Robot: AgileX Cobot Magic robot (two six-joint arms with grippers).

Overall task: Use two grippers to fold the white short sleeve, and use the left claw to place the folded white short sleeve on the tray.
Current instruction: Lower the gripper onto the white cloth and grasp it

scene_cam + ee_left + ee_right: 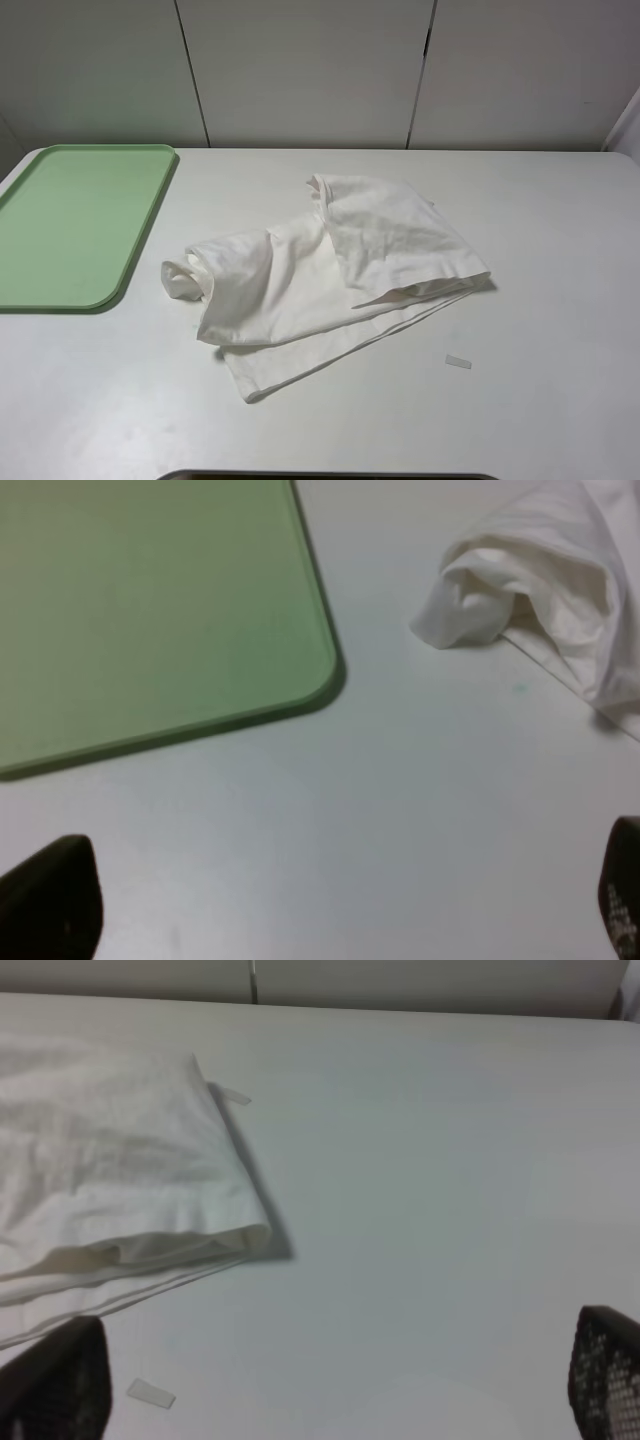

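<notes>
White short sleeve (330, 270) lies beyond left hand (335, 905) and right hand (328, 1380), both splayed, empty.

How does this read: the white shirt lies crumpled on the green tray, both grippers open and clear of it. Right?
Wrong in one respect: the white short sleeve lies crumpled on the table beside the tray, not on it, as the exterior high view shows. The left gripper and right gripper are open and clear of it.
</notes>
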